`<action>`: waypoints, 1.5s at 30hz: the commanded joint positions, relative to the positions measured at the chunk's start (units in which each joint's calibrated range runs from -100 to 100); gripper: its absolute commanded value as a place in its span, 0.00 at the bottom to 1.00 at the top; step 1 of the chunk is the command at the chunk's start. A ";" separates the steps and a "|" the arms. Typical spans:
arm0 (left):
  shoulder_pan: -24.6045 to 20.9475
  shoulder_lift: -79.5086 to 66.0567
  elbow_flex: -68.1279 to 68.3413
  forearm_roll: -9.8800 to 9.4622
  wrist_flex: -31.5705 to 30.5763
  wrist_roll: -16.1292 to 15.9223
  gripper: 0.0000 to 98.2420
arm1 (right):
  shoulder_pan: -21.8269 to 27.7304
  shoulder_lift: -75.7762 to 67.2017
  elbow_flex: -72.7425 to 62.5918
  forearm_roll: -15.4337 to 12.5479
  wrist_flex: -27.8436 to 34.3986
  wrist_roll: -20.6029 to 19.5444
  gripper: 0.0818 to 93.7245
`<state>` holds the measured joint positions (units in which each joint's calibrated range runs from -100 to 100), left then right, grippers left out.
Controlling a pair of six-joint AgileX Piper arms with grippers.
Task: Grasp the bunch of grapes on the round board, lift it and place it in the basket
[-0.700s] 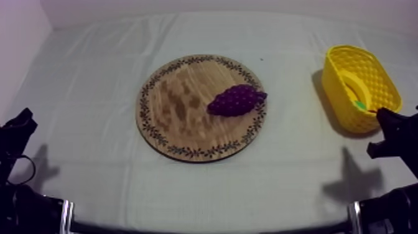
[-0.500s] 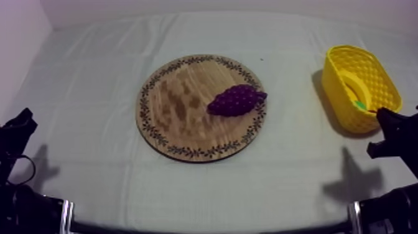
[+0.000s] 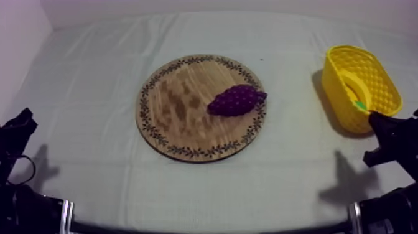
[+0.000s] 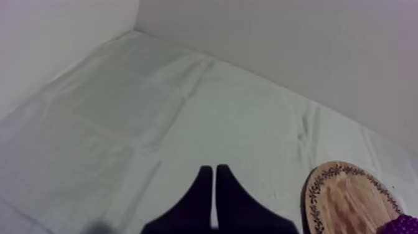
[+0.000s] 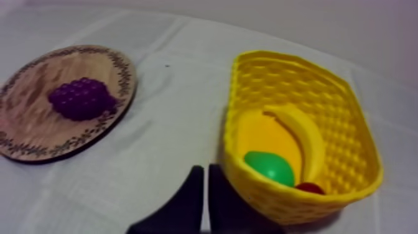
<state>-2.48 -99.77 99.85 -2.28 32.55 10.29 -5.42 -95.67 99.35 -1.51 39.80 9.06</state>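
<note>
Cloth (image 3: 93, 93); basket (image 5: 292, 62) with banana (image 5: 305, 134), pear (image 5: 270, 167)

The left gripper (image 4: 214, 169) sits low, black fingers pressed together in a narrow wedge, gripping nothing. The left arm (image 3: 15, 140) is tucked behind it. The right gripper (image 5: 206, 169) is likewise closed on empty air, the right arm (image 3: 392, 140) low behind it.
</note>
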 commanded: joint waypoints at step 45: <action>-0.01 0.03 0.04 0.01 0.03 -0.01 0.00 | -10.51 75.00 -82.80 1.14 50.14 -11.06 0.00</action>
<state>-2.48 -99.77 99.85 -2.28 32.55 10.29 -15.79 -27.90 24.66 -0.44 86.05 -1.68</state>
